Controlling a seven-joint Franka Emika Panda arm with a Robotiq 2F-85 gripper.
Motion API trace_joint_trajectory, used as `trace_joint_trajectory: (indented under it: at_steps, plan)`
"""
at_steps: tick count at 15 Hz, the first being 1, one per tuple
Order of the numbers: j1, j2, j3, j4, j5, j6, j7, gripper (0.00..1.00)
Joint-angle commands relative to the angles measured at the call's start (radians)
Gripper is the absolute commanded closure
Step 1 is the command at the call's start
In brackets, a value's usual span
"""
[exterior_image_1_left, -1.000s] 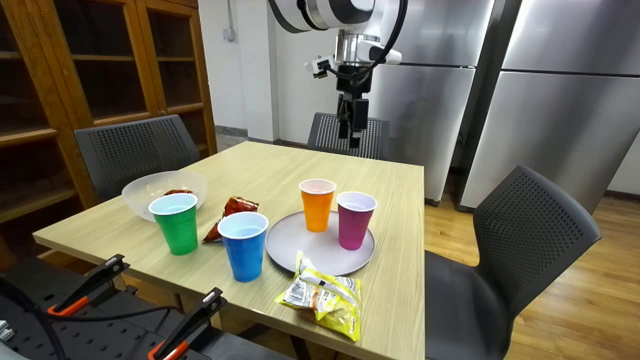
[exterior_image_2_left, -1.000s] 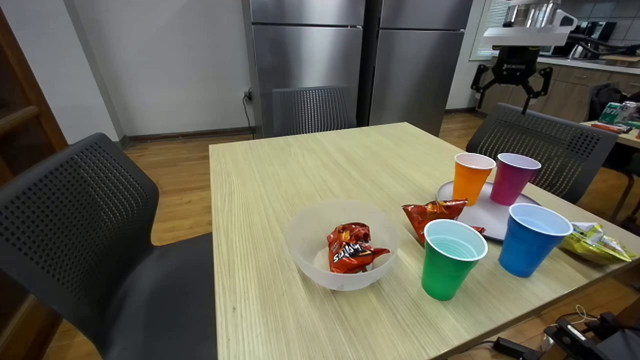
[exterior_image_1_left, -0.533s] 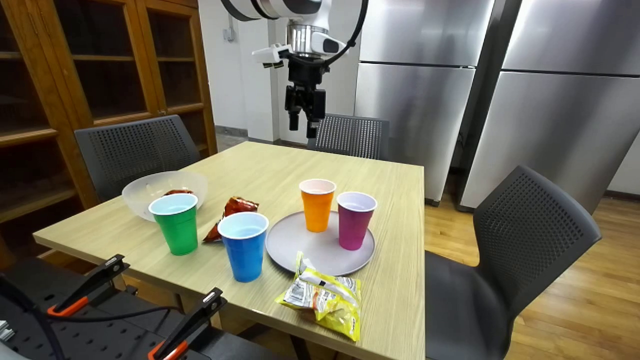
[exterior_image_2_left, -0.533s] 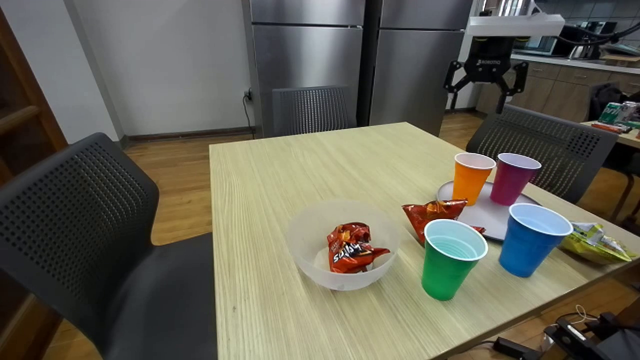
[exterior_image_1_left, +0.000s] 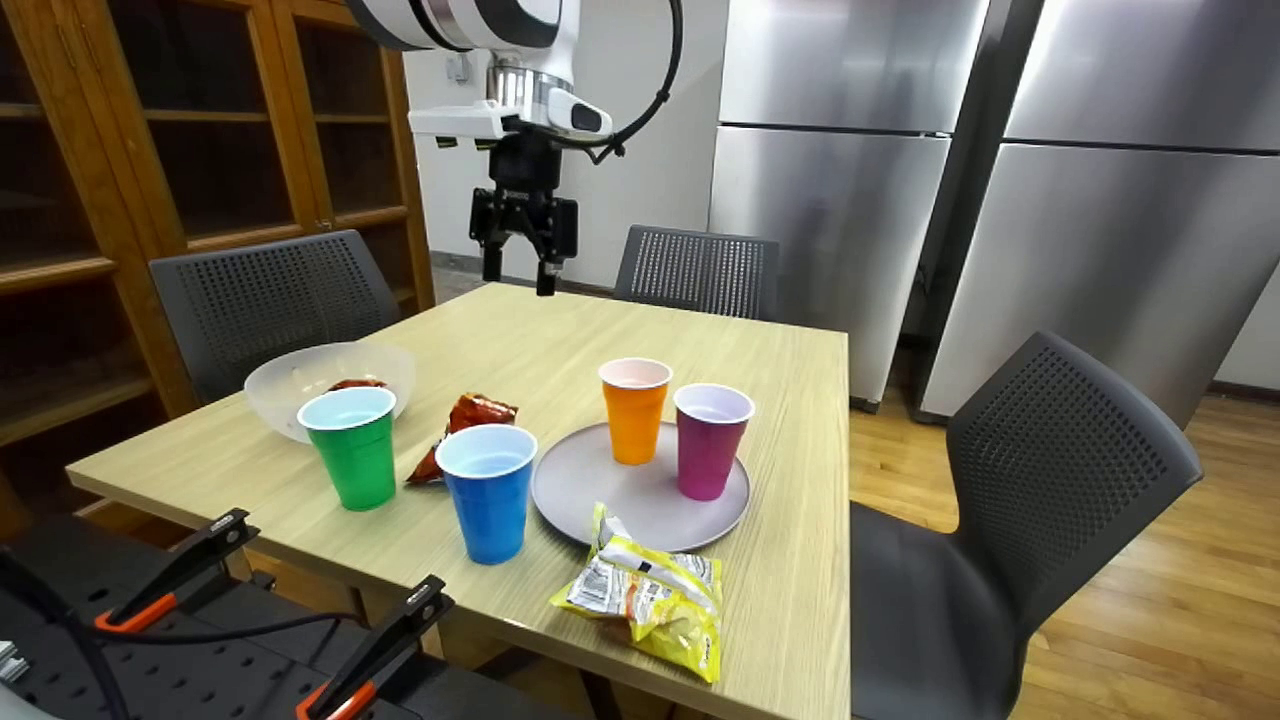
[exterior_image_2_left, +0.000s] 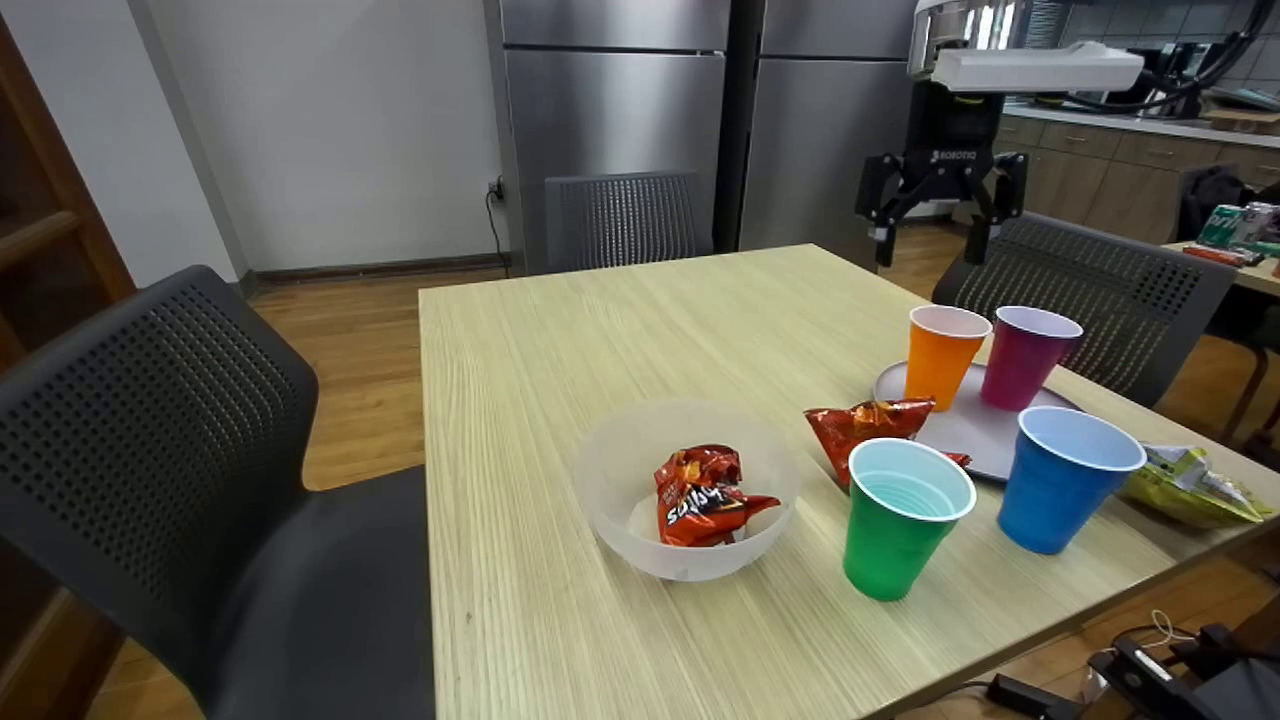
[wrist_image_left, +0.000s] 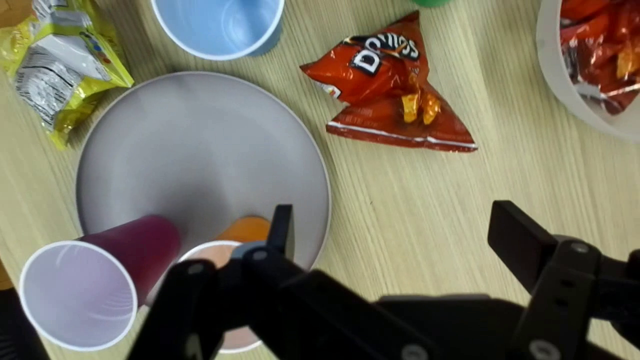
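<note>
- I have my gripper (wrist_image_left: 392, 227) hanging above the table (exterior_image_2_left: 560, 380), jaws spread wide, with nothing between them and nothing touched.
- The Doritos bag (wrist_image_left: 390, 95) lies on the wood at the upper middle of the wrist view, just beside the plate (wrist_image_left: 200, 125).
- Nothing is lifted; I judge that no handling is under way.
- The translucent bowl (exterior_image_2_left: 622, 470), low centre in an exterior view, holds a red bag (exterior_image_2_left: 705, 495); the Doritos bag and yellow bag (exterior_image_1_left: 650, 600) lie outside it.
- The plate carries the orange cup (exterior_image_1_left: 637, 425), partly behind my gripper in the wrist view, and the purple cup (exterior_image_1_left: 703, 455).
- The green cup (exterior_image_1_left: 358, 460) and blue cup (exterior_image_1_left: 492, 510) stand upright off the plate.
- I see nothing inside the purple cup.
</note>
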Motion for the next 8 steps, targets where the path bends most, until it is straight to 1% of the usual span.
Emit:
trace_joint_trajectory:
  at_steps: [1,4,8]
  plan:
    - [-0.001,-0.078,0.024,-0.095,-0.041,-0.04,-0.092,0.0]
    - [-0.001,-0.108,0.031,-0.154,-0.072,-0.048,-0.128,0.0]
    - [-0.002,-0.123,0.036,-0.206,-0.08,-0.026,-0.151,0.0]
